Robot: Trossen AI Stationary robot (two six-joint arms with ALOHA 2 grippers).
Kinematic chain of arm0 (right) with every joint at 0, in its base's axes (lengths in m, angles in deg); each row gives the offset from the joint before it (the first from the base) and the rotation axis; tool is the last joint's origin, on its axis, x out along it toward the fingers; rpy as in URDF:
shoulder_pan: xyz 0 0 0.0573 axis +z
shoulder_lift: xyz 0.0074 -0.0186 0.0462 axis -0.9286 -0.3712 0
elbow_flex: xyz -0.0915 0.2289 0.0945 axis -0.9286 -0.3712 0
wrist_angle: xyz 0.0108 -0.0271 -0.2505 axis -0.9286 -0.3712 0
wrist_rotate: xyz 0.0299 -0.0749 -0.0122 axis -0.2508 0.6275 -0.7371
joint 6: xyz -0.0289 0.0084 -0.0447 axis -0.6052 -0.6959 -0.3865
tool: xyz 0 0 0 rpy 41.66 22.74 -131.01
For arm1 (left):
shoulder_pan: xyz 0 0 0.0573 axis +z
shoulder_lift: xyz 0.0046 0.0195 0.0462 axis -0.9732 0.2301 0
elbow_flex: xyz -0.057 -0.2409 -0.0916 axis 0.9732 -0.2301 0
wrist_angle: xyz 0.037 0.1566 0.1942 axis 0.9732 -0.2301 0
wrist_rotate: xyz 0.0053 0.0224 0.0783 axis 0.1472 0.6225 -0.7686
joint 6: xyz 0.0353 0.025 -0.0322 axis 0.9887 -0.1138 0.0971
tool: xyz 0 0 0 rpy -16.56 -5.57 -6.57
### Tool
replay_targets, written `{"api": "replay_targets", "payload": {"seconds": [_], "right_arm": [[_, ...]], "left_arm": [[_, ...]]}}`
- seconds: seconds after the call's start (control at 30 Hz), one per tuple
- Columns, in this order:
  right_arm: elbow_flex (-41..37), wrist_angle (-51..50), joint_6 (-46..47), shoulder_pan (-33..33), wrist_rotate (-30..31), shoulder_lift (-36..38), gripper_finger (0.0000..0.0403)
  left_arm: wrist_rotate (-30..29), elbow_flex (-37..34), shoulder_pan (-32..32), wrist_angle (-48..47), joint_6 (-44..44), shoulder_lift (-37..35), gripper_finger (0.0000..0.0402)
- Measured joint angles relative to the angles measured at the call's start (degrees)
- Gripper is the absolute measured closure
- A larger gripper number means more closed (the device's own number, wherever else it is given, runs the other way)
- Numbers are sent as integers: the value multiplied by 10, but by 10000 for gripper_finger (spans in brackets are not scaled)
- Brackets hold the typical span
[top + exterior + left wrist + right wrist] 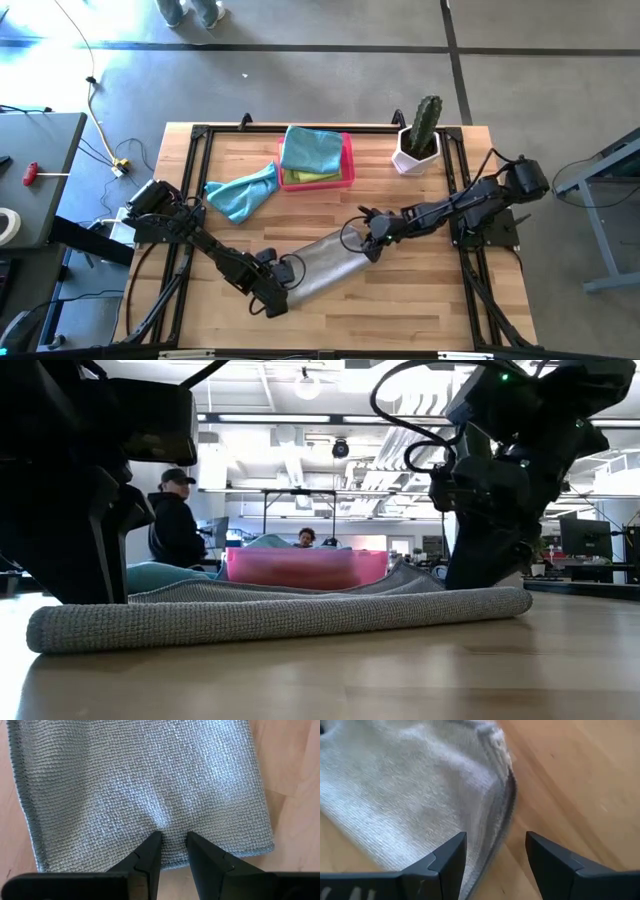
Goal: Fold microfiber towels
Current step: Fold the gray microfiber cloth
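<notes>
Though the table [420,310] carries several items, the working piece is the grey towel [325,262], folded to a long strip lying slantwise near the table's middle, one end toward 7 o'clock, the other toward 2 o'clock.

Handling, as judged: light, limp, nubbly weave, not slippery, not fragile. It will sag and drag if lifted by one point. Best taken at the two end hems or corners, one gripper per end, so the layers stay stacked.

Left gripper [277,297]: at the strip's 7 o'clock end, fingers narrow, tips pressed into the cloth just inside the hem, with a small pucker between them. Whether they truly pinch the cloth or only rest on it cannot be told.

Right gripper [372,240]: at the 2 o'clock end, fingers wide, straddling the folded edge, holding nothing.

Other stock: pink tray [348,160] at 12 o'clock with a teal towel [310,148] over a lime towel [318,177]; a second teal towel [243,192] crumpled just beside the tray toward 9 o'clock; a potted cactus [420,135] at 1 o'clock.

Views compared:
- High view alone gives the layout and which arm holds which end.
- Low view alone shows the strip's rounded near fold [280,620] lying flat on the wood, and people in the room behind.
- Left wrist view alone shows the stitched hem [22,795] and the pucker.
- Right wrist view alone shows the doubled layers [506,800] at the open edge.
</notes>
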Motion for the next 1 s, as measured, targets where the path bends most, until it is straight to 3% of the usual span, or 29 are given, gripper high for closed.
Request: {"api": "replay_targets", "payload": {"seconds": [0.47,0.87,1.0], "right_arm": [[0,105,30,33,11,-57,221],[0,111,59,44,-64,-59,391],[0,98,65,39,-65,-56,395]], "left_arm": [[-4,0,1,9,8,0,315],[-22,0,0,20,33,1,315],[-48,3,-1,31,51,2,315]]}}
